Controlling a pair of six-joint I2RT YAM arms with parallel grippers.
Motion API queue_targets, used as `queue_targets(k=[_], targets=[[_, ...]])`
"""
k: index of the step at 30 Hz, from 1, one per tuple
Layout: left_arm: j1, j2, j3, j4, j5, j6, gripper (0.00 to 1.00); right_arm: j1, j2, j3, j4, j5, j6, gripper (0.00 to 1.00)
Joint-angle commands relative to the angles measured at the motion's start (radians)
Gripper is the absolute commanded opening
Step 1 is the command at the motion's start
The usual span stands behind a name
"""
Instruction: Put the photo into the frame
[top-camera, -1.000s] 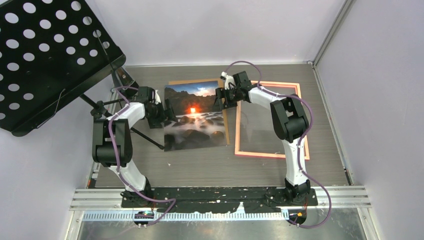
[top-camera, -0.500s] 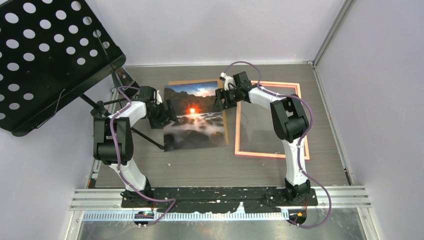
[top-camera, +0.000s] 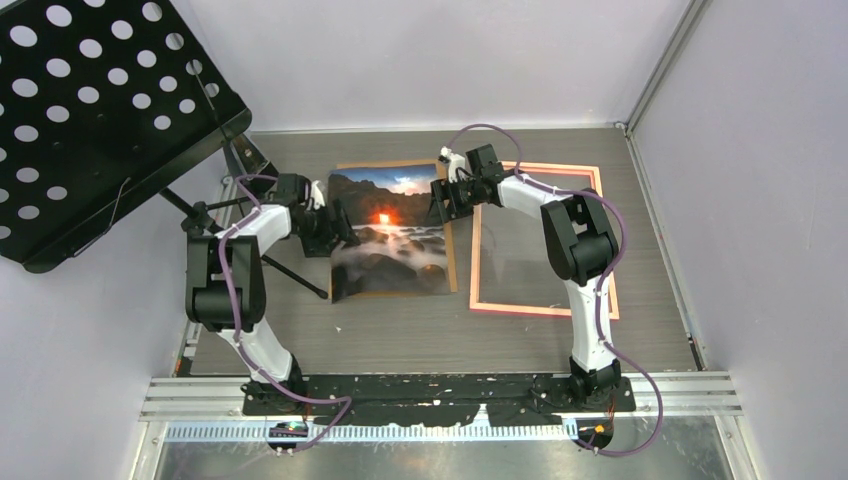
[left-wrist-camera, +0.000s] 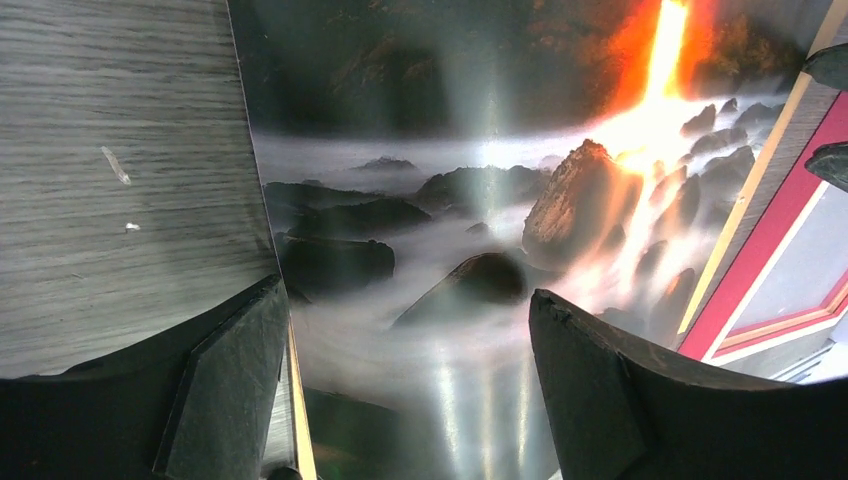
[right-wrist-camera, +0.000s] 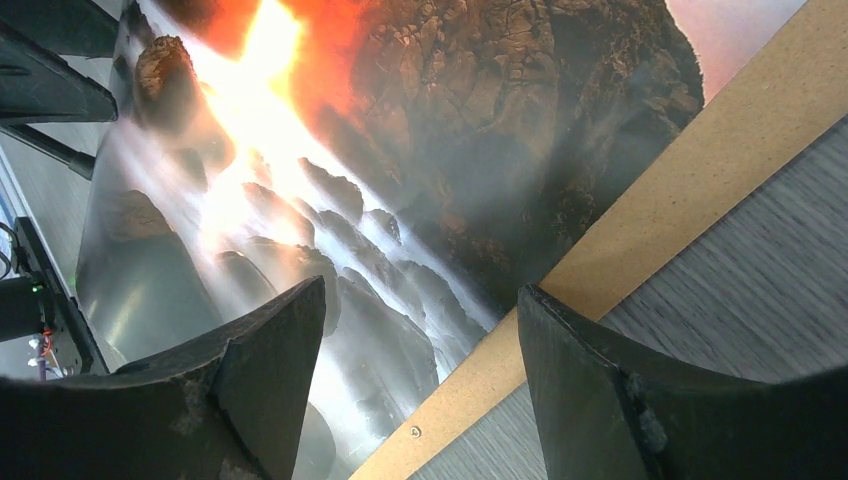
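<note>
The photo (top-camera: 390, 235), a glossy sunset over misty rocks, lies face up on a brown backing board (top-camera: 453, 250) in the middle of the table. My left gripper (top-camera: 337, 228) is at its left edge, open. In the left wrist view the jaws (left-wrist-camera: 408, 300) stand wide, one finger (left-wrist-camera: 230, 390) by the print's edge and the other over the print (left-wrist-camera: 480, 200). My right gripper (top-camera: 440, 200) is open at the photo's right edge, straddling the print (right-wrist-camera: 330, 150) and the board's strip (right-wrist-camera: 650, 200). The pink-orange frame (top-camera: 540, 311) lies flat to the right, separate from the photo.
A black perforated music stand (top-camera: 90, 120) leans over the far left corner, and its thin legs (top-camera: 290, 275) run along the table beside my left arm. Grey walls close in the table at the back and right. The frame's red rail (left-wrist-camera: 770, 250) shows past the print.
The photo's near edge has pulled back and the print now bows up from the board. My left jaws have narrowed slightly. The right arm has held still.
</note>
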Motion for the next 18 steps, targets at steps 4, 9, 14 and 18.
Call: queue_targets(k=[4,9,14,18], targets=[[-0.003,-0.072,-0.017,0.126,0.181,-0.010,0.82,0.009,0.002,-0.039,-0.094,0.004,-0.011,0.77],[-0.004,-0.096,-0.040,0.165,0.212,-0.018,0.82,0.009,0.004,-0.038,-0.095,0.009,-0.012,0.77],[-0.003,-0.123,-0.046,0.161,0.172,0.000,0.86,0.009,0.008,-0.036,-0.098,0.021,-0.019,0.77],[-0.004,-0.129,-0.051,0.171,0.166,0.009,0.89,0.009,0.013,-0.033,-0.104,0.026,-0.027,0.76]])
